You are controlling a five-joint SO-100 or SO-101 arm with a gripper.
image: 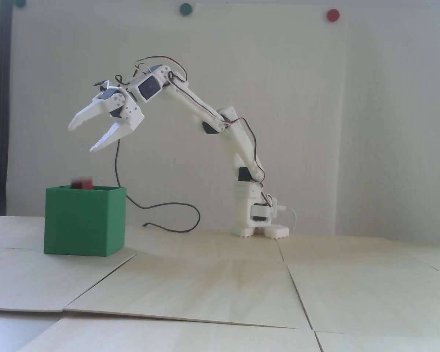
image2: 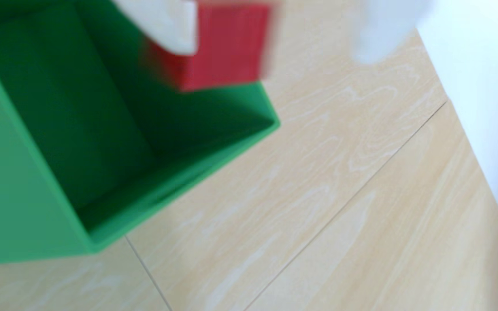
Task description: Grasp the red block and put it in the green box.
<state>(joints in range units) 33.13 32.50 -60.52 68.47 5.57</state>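
Note:
The white gripper (image: pixel 81 137) hangs open above the green box (image: pixel 84 223), its two fingers spread wide and nothing held between them. The red block (image: pixel 82 183) shows blurred right at the box's top rim, apart from the fingers. In the wrist view the red block (image2: pixel 226 47) is smeared with motion over the far corner of the green box (image2: pixel 17 179), partly behind one white finger (image2: pixel 167 27). The other finger (image2: pixel 373 36) stands far to the right, so the gripper (image2: pixel 277 50) is open. The inside of the box looks dark and bare.
The arm's base (image: pixel 256 220) stands on pale wooden panels (image: pixel 212 286) with seams. A black cable (image: pixel 168 216) loops on the table between box and base. A white wall with green (image: pixel 185 8) and red (image: pixel 332 15) dots lies behind.

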